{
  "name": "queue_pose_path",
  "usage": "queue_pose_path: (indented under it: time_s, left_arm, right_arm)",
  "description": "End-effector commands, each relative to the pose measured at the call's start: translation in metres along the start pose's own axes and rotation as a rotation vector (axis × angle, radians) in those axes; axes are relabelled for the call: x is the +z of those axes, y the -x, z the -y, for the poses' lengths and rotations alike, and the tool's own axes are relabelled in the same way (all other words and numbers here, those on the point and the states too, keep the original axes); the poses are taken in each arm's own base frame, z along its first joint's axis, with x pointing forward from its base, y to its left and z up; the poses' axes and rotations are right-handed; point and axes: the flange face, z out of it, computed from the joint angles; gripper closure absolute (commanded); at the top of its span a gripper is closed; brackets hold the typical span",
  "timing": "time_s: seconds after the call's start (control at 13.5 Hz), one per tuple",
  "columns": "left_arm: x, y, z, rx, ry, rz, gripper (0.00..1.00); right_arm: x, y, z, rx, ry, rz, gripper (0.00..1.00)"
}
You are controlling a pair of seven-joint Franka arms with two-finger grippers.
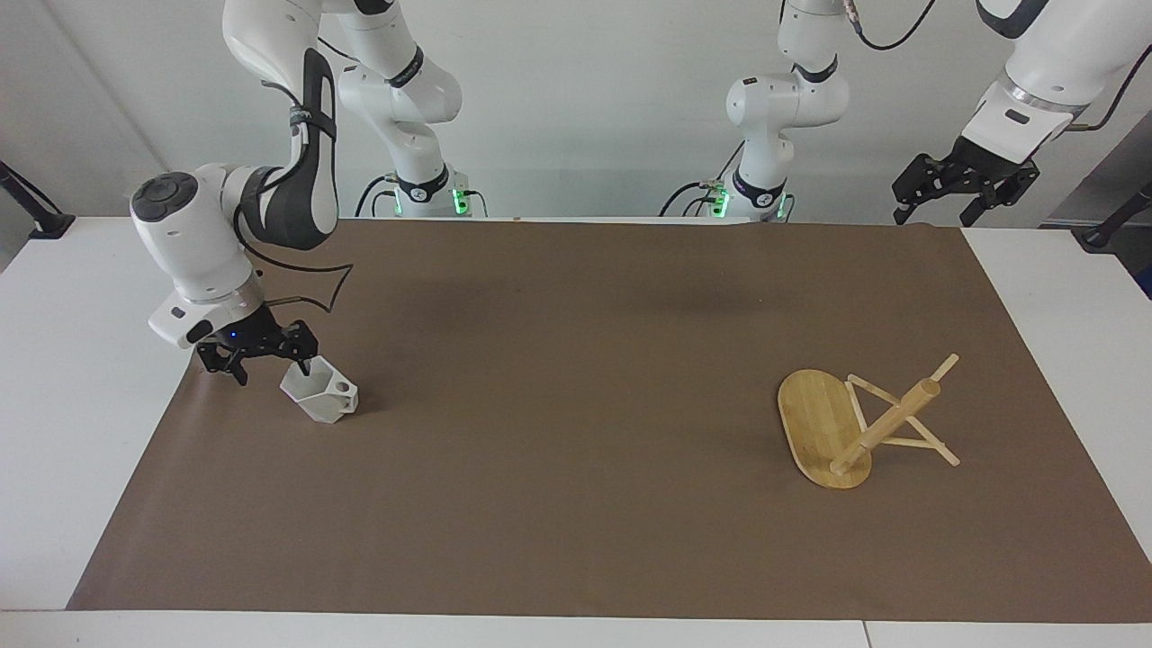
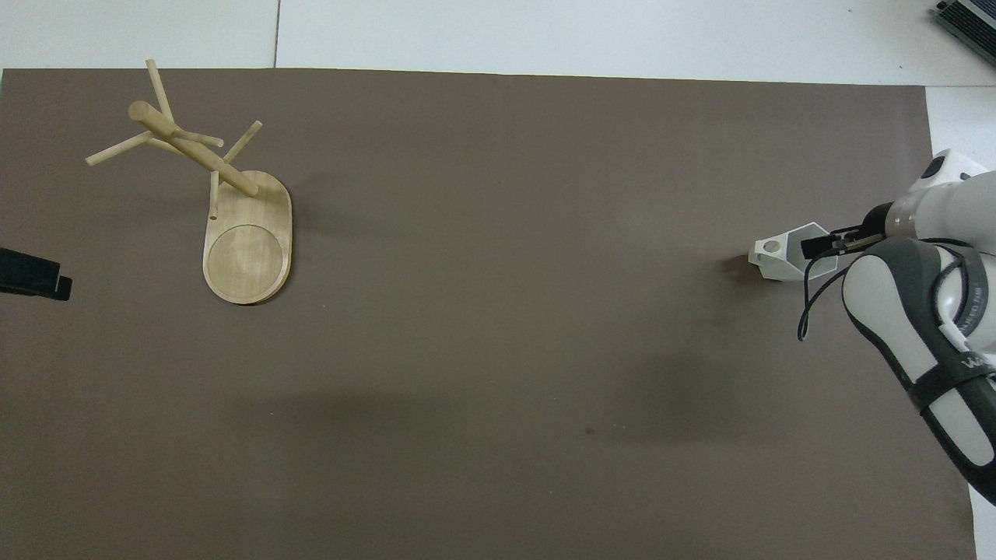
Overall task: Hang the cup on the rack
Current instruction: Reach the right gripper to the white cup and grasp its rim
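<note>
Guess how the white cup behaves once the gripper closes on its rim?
The cup looks rigid and small, so probably light. Its faceted walls likely won't roll, but it may skid on the brown mat. One finger of the open right gripper is inside the mouth; a rim pinch may tilt it.

Right gripper point(image 1: 271, 364) mid-left of frame, fingers spread, one fingertip dipping into the white cup point(image 1: 320, 392) mouth. Rack point(image 1: 855, 427) lower right on brown mat point(image 1: 576, 504). Left gripper point(image 1: 961, 189) open, waits upper right.
</note>
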Motion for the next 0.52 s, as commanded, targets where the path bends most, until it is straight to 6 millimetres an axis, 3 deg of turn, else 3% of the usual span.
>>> queue_pose_path:
  time_s: [0.0,0.22,0.44]
  left_arm:
    - [-0.0014,0.0082,0.001,-0.01,-0.008,0.005,0.0]
    - [-0.0014,0.0082,0.001,-0.01,-0.008,0.005,0.0]
    - [-0.0014,0.0082,0.001,-0.01,-0.008,0.005,0.0]
  right_arm:
    - [0.001,0.0052,0.0034,0.027,-0.001,-0.008,0.0]
    - [0.0067,0.0137,0.0029,0.054,-0.009,0.013,0.01]
    - [0.005,0.013,0.0036,0.074,-0.008,0.014,0.2]
